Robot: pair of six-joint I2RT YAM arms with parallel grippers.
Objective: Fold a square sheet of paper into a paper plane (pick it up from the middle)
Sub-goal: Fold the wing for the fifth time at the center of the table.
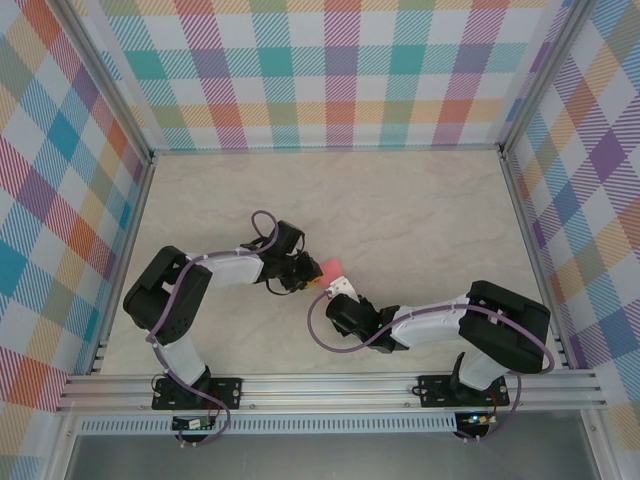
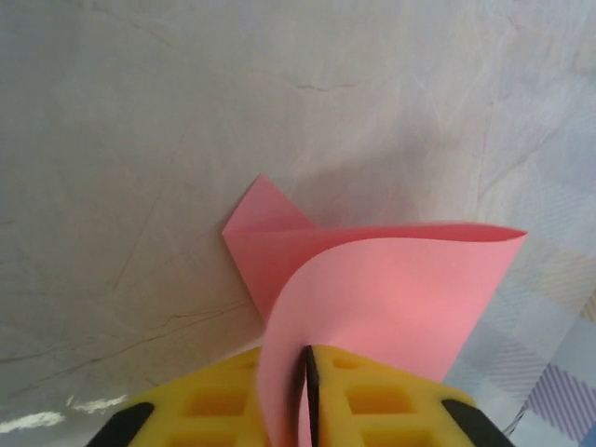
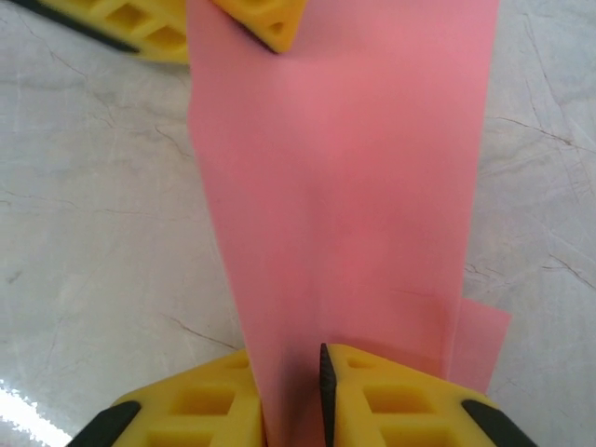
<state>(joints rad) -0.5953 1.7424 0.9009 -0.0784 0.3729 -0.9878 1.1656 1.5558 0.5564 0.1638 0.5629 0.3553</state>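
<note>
The salmon-pink paper plane (image 1: 328,267) hangs just above the table's middle, between both arms. In the left wrist view the paper (image 2: 391,289) curls up in a loose bend, with a folded pointed corner lying behind it, and my left gripper (image 2: 305,410) is closing on its near edge. From the right wrist the paper (image 3: 345,186) runs away as a long flat strip, and my right gripper (image 3: 317,410) is part open around its near end. The left gripper's yellow fingers (image 3: 265,19) are closing on the strip's far end. Seen from above, the left gripper (image 1: 305,275) and right gripper (image 1: 338,290) nearly touch.
The pale marbled table (image 1: 400,210) is boxed in by plaid walls (image 1: 330,70) on three sides. An aluminium rail (image 1: 330,388) runs along the near edge by the arm bases.
</note>
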